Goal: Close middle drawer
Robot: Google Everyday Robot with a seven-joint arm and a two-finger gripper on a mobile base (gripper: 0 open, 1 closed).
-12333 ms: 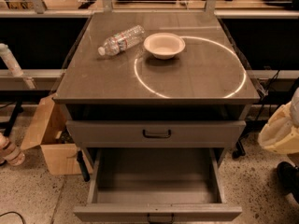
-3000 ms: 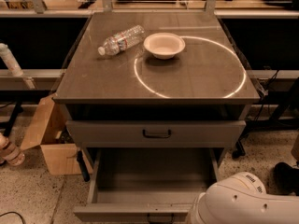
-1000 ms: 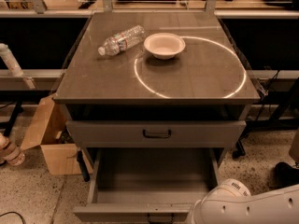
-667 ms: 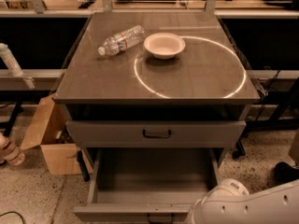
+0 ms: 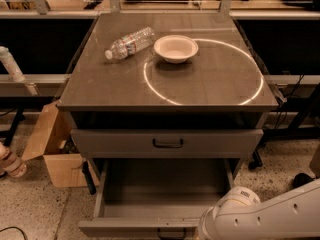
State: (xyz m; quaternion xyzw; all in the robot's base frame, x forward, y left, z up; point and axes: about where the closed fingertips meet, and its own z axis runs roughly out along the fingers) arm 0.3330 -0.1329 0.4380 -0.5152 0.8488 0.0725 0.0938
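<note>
The middle drawer (image 5: 162, 191) is pulled far out of the grey cabinet. Its deep tray holds nothing, and its low front panel (image 5: 135, 228) with a small dark handle (image 5: 171, 233) lies at the bottom edge of the camera view. The top drawer (image 5: 167, 143) above it is pushed in. My white arm (image 5: 260, 216) reaches in from the bottom right, next to the drawer's front right corner. My gripper is out of view, below the frame's bottom edge.
A plastic bottle (image 5: 130, 42) lies on its side and a white bowl (image 5: 176, 48) stands on the cabinet top (image 5: 210, 84). An open cardboard box (image 5: 50, 151) sits on the floor to the left. Cables and a rail run behind the cabinet.
The white arm came in at the bottom right beside the drawer front and has barely shifted in the last second. The middle drawer has stayed open in the same place.
</note>
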